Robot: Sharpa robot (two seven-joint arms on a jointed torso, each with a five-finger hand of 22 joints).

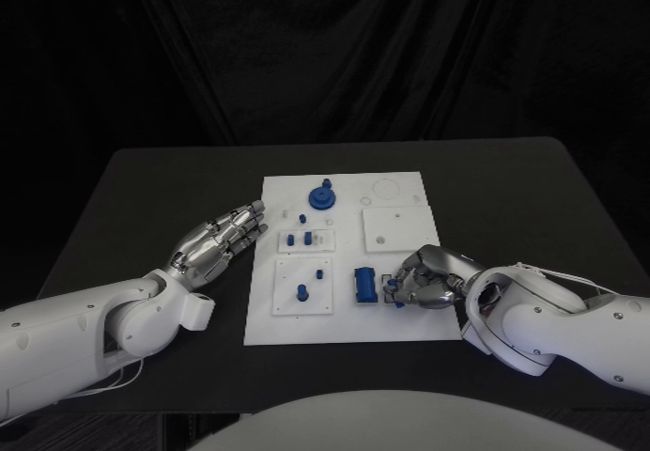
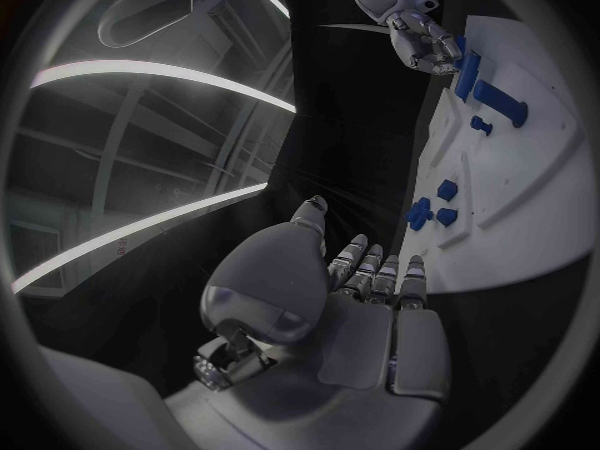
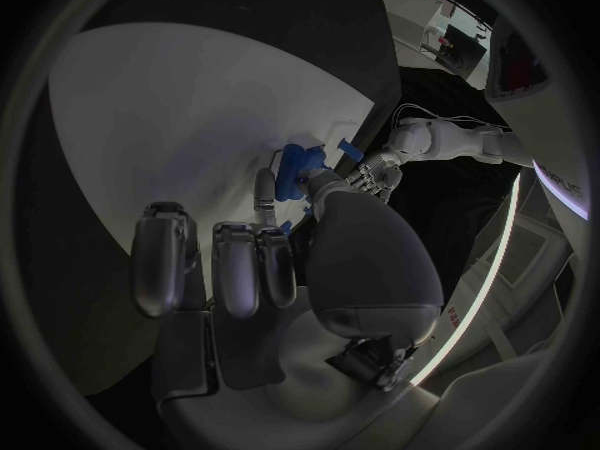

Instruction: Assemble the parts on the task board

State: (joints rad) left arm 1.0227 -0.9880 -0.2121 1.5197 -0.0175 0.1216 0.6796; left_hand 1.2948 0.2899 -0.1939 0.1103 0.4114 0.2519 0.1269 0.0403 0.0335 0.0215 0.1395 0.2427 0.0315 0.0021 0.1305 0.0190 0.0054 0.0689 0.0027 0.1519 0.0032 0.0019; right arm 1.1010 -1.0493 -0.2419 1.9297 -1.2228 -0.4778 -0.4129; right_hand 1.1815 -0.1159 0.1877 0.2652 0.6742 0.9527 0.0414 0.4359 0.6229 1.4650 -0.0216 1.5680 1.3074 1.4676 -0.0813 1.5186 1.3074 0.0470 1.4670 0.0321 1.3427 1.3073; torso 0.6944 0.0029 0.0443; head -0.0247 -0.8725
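Observation:
The white task board [image 1: 349, 325] lies in the middle of the black table. A long blue block [image 1: 365, 285] lies near the board's front right. My right hand [image 1: 426, 277] is curled just right of it. In the right wrist view the thumb and a fingertip [image 3: 265, 182] reach another blue piece beside the block; I cannot tell if they grip it. A round blue part [image 1: 322, 197] stands at the board's far end, two small blue pegs [image 1: 313, 238] mid-board, and two more blue pieces [image 1: 301, 293] front left. My left hand [image 1: 217, 242] hovers flat and open by the board's left edge, holding nothing.
A square raised plate [image 1: 397, 228] and a round recess [image 1: 386, 191] take up the board's right half. The left wrist view shows my left hand [image 2: 375, 305], the pegs [image 2: 431, 210] and the far right hand [image 2: 425, 45]. A dark curtain hangs behind the table.

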